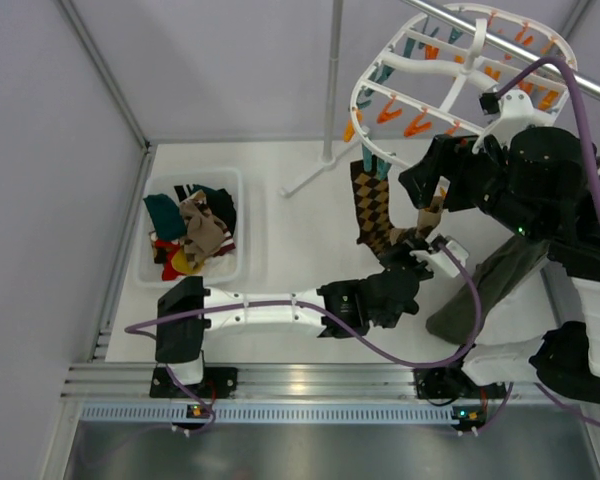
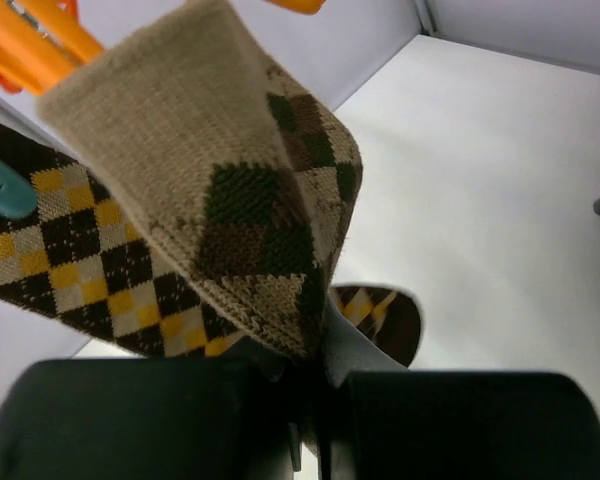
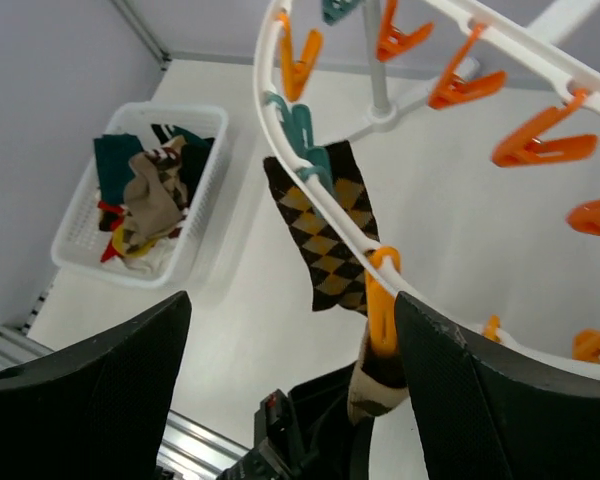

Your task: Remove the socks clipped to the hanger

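Note:
The white oval hanger (image 1: 435, 72) hangs at the back right with orange and teal clips. A brown-and-yellow argyle sock (image 1: 372, 205) hangs from a teal clip (image 3: 305, 140). Next to it a tan argyle sock (image 2: 240, 200) hangs from an orange clip (image 3: 380, 300). My left gripper (image 1: 412, 252) is shut on the tan sock's lower end, seen close up in the left wrist view (image 2: 315, 350). My right gripper (image 1: 435, 180) is wide open just above and around that orange clip, its fingers (image 3: 90, 390) apart on either side, touching nothing.
A white basket (image 1: 150, 265) at the left holds several loose socks. A dark green garment (image 1: 495, 285) lies under the right arm. A metal rail (image 1: 580, 85) carries the hanger, and a stand pole (image 1: 332, 80) rises behind it.

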Controlling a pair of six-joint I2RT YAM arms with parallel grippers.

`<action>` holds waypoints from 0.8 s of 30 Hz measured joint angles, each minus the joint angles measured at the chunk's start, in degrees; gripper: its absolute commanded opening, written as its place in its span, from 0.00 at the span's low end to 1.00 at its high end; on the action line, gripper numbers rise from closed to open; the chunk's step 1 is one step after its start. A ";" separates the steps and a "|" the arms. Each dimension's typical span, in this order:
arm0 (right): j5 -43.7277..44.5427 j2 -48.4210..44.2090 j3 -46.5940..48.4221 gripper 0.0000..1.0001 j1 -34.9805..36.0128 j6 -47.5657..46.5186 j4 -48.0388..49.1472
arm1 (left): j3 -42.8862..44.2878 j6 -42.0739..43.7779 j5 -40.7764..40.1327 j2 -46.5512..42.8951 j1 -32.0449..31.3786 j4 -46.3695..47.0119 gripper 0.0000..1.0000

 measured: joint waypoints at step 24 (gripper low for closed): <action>13.73 0.35 -7.37 0.70 1.25 0.02 -4.70 | 11.82 7.91 -5.66 12.07 -0.04 0.13 0.00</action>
